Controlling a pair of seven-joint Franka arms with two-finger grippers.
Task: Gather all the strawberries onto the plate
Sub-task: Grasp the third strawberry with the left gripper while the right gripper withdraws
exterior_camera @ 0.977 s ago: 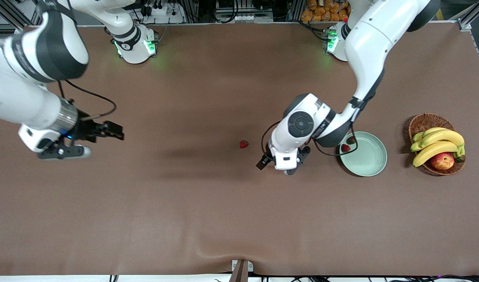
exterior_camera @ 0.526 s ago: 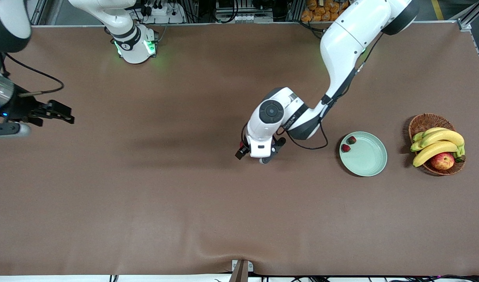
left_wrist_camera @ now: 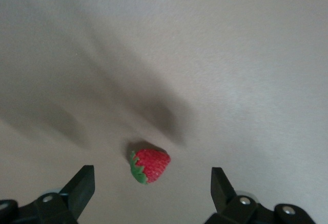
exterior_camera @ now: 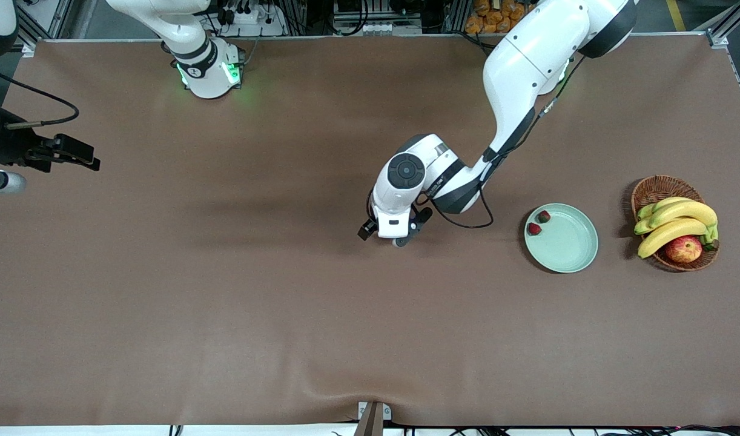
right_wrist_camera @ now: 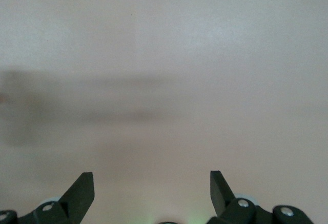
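Two strawberries (exterior_camera: 544,216) (exterior_camera: 534,229) lie in the pale green plate (exterior_camera: 573,248), at the rim toward the table's middle. A third strawberry (left_wrist_camera: 150,165), red with a green cap, lies on the brown table in the left wrist view. My left gripper (left_wrist_camera: 152,182) hangs open above it, one finger on each side, apart from the berry. In the front view my left gripper (exterior_camera: 394,233) is over mid-table and its wrist hides that berry. My right gripper (exterior_camera: 61,158) waits open over the right arm's end of the table; the right gripper (right_wrist_camera: 152,180) has only bare table under it.
A wicker basket (exterior_camera: 654,188) with bananas (exterior_camera: 679,221) and an apple (exterior_camera: 683,248) stands beside the plate, toward the left arm's end. A fold in the table cover rises near the front edge.
My left arm swung from beside the plate toward mid-table and now covers the lone strawberry. My right arm drew back toward its end of the table. Both grippers stayed open.
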